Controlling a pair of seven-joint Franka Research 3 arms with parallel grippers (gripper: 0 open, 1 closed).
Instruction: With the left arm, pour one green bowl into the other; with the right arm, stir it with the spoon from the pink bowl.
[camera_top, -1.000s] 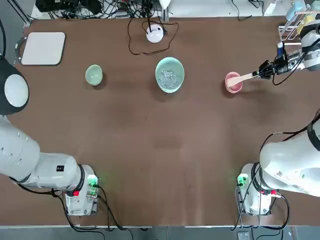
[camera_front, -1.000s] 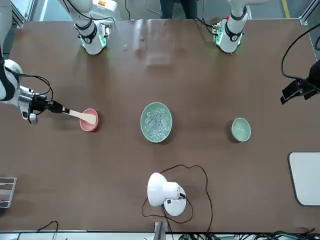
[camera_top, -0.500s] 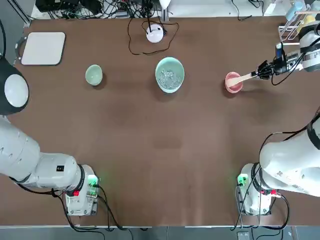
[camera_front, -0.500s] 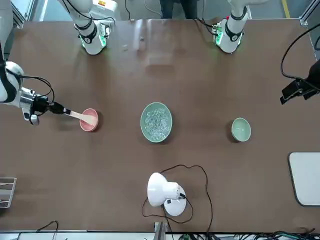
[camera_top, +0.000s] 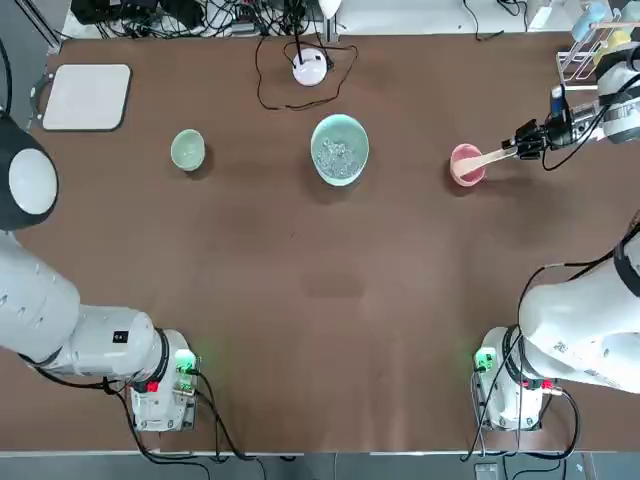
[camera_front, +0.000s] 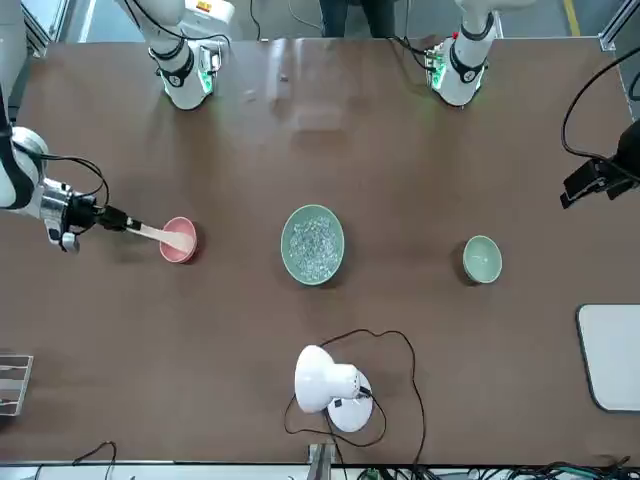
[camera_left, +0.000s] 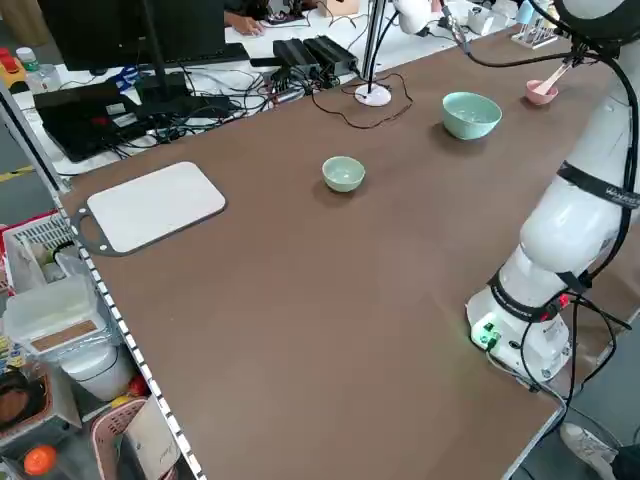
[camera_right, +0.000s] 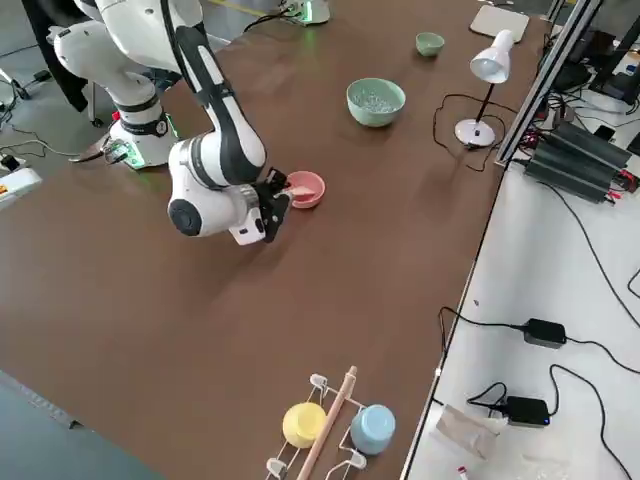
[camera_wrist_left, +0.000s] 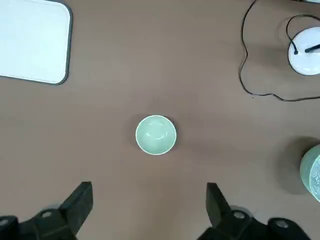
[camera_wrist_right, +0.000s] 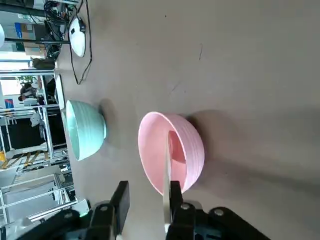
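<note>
Above the worktop (camera_top: 300, 330)'s nine o'clock side, the left tool (camera_wrist_left: 150, 188) gapes, empty. The right tool (camera_wrist_right: 149, 187), at two, is partly open, spoon (camera_top: 487, 158) beside one finger. Mint bowl (camera_top: 340, 135): twelve; green bowl (camera_top: 187, 150): its nine; pink bowl (camera_top: 468, 178), holding the spoon: its three.

We observe a flat brown worktop (camera_top: 290, 260). Viewed from overhead, we locate the mint-turquoise bowl (camera_top: 340, 150) beyond the middle, upright, with clear glinting bits (camera_top: 338, 158) inside. To its left we find the small sage-green bowl (camera_top: 188, 150), standing apart from it. To its right we find the pink bowl (camera_top: 468, 165), with the head of the wooden spoon (camera_top: 476, 161) inside it. Near the far edge we identify a white lamp (camera_front: 322, 380) on a round base (camera_top: 309, 67), its dark cable (camera_top: 262, 85) looping across the surface. At the far left corner we note a white board (camera_top: 87, 97) with a dark rim, lying flat. At the far right corner we note a white wire rack (camera_top: 580, 62); in the right side view it holds a yellow cup (camera_right: 304, 424) and a blue cup (camera_right: 373, 428).
</note>
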